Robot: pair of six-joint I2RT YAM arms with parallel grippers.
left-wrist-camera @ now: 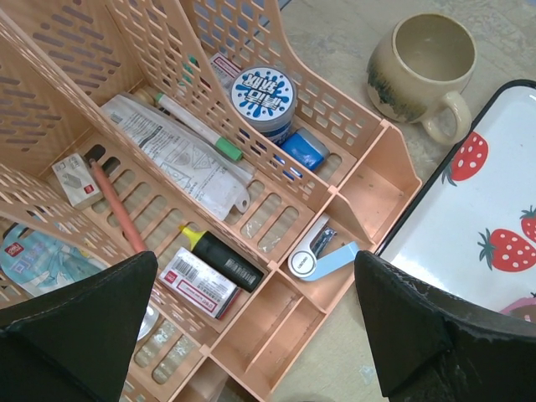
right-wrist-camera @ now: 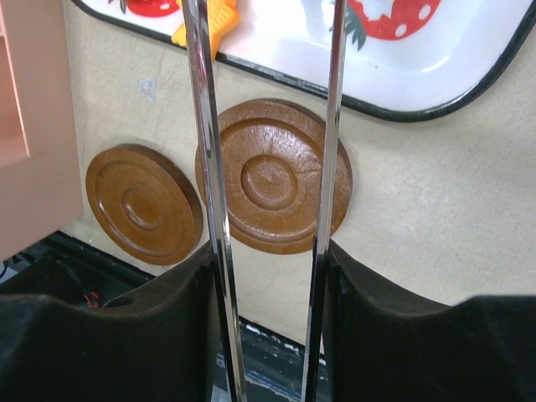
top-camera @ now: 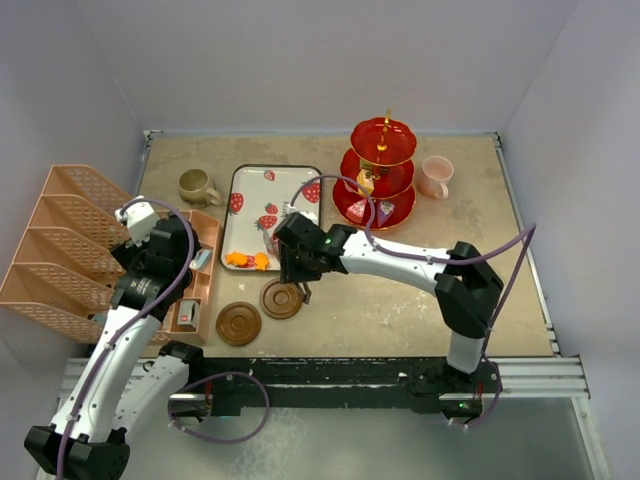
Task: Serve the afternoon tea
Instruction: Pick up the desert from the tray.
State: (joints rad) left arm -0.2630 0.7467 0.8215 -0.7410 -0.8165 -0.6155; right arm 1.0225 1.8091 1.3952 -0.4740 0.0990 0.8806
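Observation:
The red three-tier stand (top-camera: 381, 170) stands at the back with small sweets (top-camera: 366, 183) on it, and the pink mug (top-camera: 435, 176) is to its right. The olive-brown mug (top-camera: 196, 186) (left-wrist-camera: 423, 67) sits left of the strawberry tray (top-camera: 250, 215). An orange sweet (top-camera: 246, 260) (right-wrist-camera: 224, 18) lies at the tray's near end. Two brown coasters (top-camera: 239, 323) (top-camera: 282, 299) lie in front of the tray. My right gripper (top-camera: 297, 262) (right-wrist-camera: 268, 327) is shut on the metal tweezers (right-wrist-camera: 205, 167), above the larger-looking coaster (right-wrist-camera: 272, 180). My left gripper (top-camera: 190, 258) (left-wrist-camera: 260, 335) is open and empty over the organizer.
A peach desk organizer (left-wrist-camera: 368, 184) full of stationery sits at the left, with slanted file trays (top-camera: 70, 250) beside it. Walls close in on the left, back and right sides. The second coaster (right-wrist-camera: 142, 205) lies close to the table's near edge.

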